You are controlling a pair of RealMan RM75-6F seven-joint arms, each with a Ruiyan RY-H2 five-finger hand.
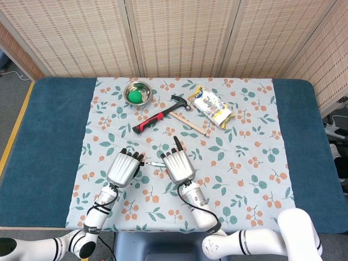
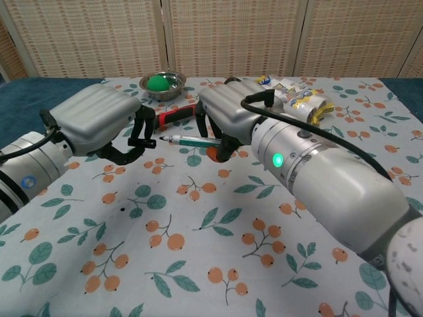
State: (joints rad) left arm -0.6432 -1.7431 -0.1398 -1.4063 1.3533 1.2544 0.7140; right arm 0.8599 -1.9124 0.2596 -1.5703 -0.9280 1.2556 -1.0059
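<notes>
The floral tablecloth filled the middle of the head view, and low in that frame, a little left of centre, the two hands sat side by side with a thin pen running between them. The right hand, the larger shape at centre in the chest view, gripped the pen's right end between thumb and curled fingers, so it was plainly the hand carrying it. The left hand, at left of centre in that view, had its fingers curled downward, with the fingertips hanging just beside the pen's free tip; whether they touched the tip or stood a hair apart could not be told from either picture, and the black pen cap showed inside that hand. The pen lay nearly level above the cloth, its long axis running left to right across the frame, the uncapped tip pointing toward the left hand. In the head view the same pen showed only as a short sliver in the gap between the left hand and the right hand. Well apart, in the upper part of the frame, lay the claw hammer, the snack packet and the steel bowl with a green ball in it.
</notes>
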